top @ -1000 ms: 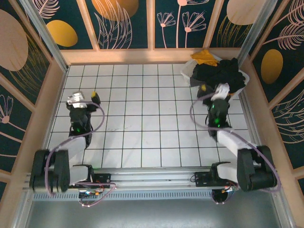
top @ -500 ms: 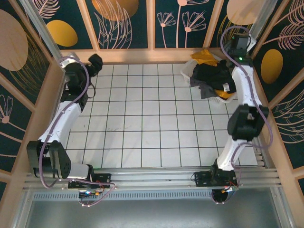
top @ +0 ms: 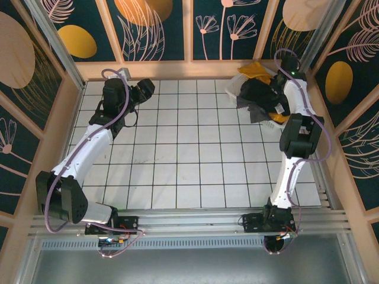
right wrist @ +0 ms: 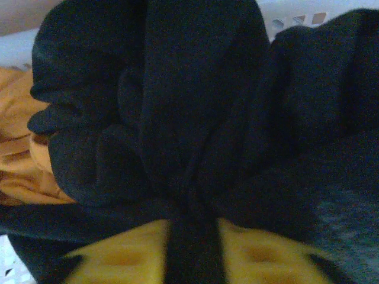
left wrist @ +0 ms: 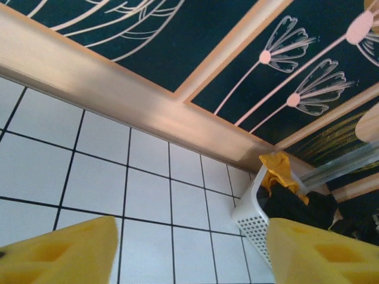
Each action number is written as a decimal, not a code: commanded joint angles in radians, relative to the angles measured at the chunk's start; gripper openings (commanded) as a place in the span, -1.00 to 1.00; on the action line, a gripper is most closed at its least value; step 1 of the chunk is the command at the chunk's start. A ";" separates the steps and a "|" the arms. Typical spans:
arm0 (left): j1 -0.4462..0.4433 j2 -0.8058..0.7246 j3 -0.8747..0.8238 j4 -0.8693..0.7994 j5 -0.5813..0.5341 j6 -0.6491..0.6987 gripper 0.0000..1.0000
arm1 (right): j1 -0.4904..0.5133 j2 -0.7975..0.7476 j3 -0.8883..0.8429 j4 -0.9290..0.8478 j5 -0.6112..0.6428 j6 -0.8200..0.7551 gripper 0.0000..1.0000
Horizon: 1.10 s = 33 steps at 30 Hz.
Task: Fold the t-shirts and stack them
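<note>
No words, labels, brand marks, numbers or signs legible anywhere.
</note>
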 commanded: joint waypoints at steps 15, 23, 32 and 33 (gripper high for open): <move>-0.004 0.072 0.065 -0.025 0.053 0.021 0.15 | 0.032 -0.351 0.055 0.155 0.062 0.075 -1.00; -0.005 0.081 0.092 -0.072 -0.007 0.046 0.17 | 0.191 -0.560 -0.055 0.260 0.177 0.120 -1.00; -0.005 0.070 0.106 -0.124 -0.091 0.067 0.20 | 0.559 -0.716 -0.241 0.357 0.355 0.244 -1.00; -0.005 0.068 0.112 -0.132 -0.100 0.069 0.21 | 0.598 -0.715 -0.270 0.363 0.340 0.280 -1.00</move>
